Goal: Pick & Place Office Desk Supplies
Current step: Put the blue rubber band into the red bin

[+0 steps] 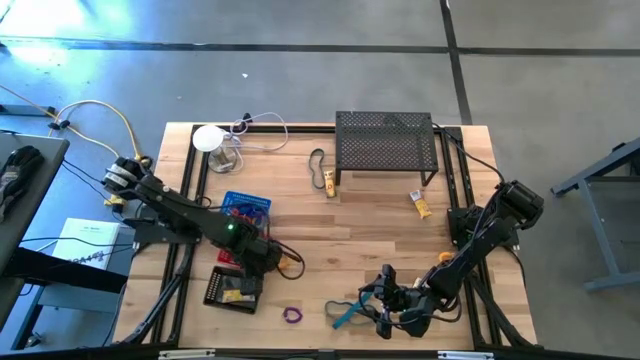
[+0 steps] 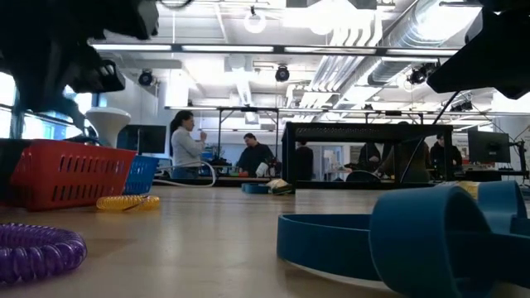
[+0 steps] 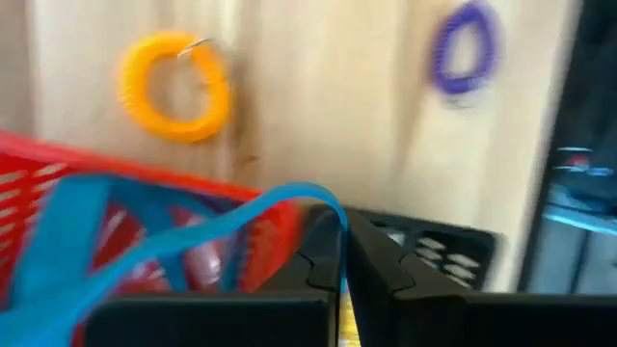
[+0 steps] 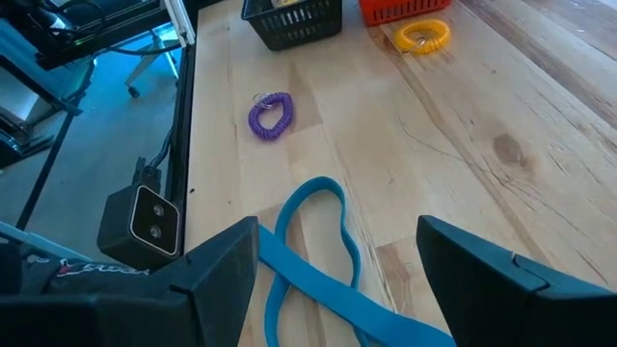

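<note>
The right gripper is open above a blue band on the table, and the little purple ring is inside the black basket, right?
Not quite. The purple ring lies on the bare table, outside the black basket, as the right wrist view shows. The right gripper is open above the blue band.

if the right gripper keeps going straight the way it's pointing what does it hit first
Most likely the blue elastic loop, lying on the table between the open jaws of the right gripper. Beyond it sits the purple ring, though depth is unclear.

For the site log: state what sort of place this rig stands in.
Probably an open lab or workshop hall: exposed ceiling ducts and strip lights overhead, people at workbenches behind the wooden table, and a bare concrete floor around it.
</note>
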